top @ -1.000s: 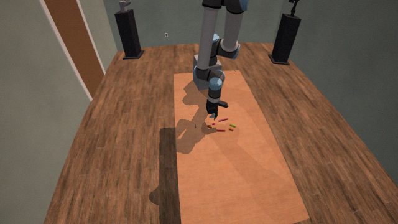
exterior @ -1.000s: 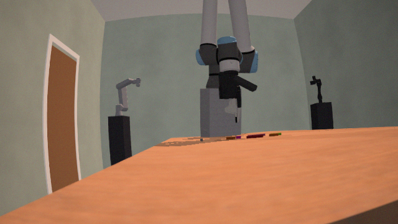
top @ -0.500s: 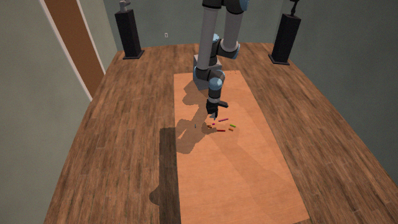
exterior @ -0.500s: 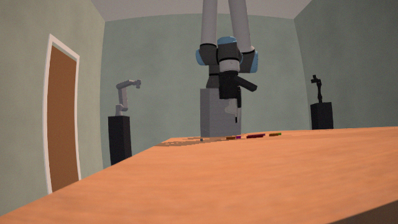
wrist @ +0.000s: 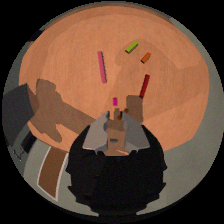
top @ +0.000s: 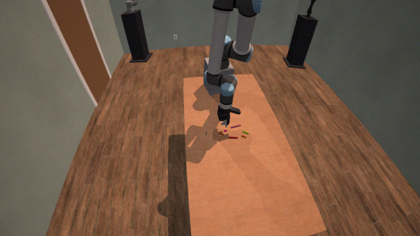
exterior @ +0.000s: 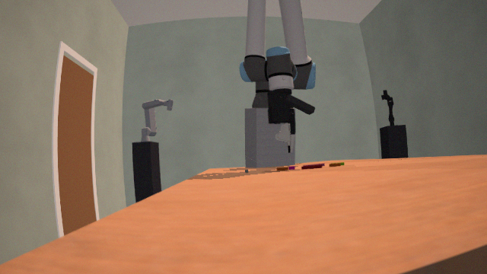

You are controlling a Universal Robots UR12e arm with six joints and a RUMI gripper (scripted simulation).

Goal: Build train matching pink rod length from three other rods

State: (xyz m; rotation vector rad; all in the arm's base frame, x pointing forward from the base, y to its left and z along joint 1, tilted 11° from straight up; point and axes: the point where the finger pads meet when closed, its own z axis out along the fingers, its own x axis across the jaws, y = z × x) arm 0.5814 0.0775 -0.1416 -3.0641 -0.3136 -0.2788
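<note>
- The gripper [exterior: 288, 146] hangs above the table [exterior: 266, 213], pointing straight down, its jaws drawn close together with nothing visible between them.
- Under it, in the wrist view, lie the magenta rod [wrist: 115, 101] and an orange rod [wrist: 126, 110] in shadow.
- Farther out lie the red rod [wrist: 144, 85], the pink rod [wrist: 102, 66], another orange rod [wrist: 145, 57] and the lime rod [wrist: 131, 47], all apart.

You are looking at a bare robotics lab room: sage-green walls, a wood-plank floor [top: 328, 137], a brown door [exterior: 74, 144], a long orange table [top: 249, 183], and two black pedestals [top: 135, 34] carrying small arms.
</note>
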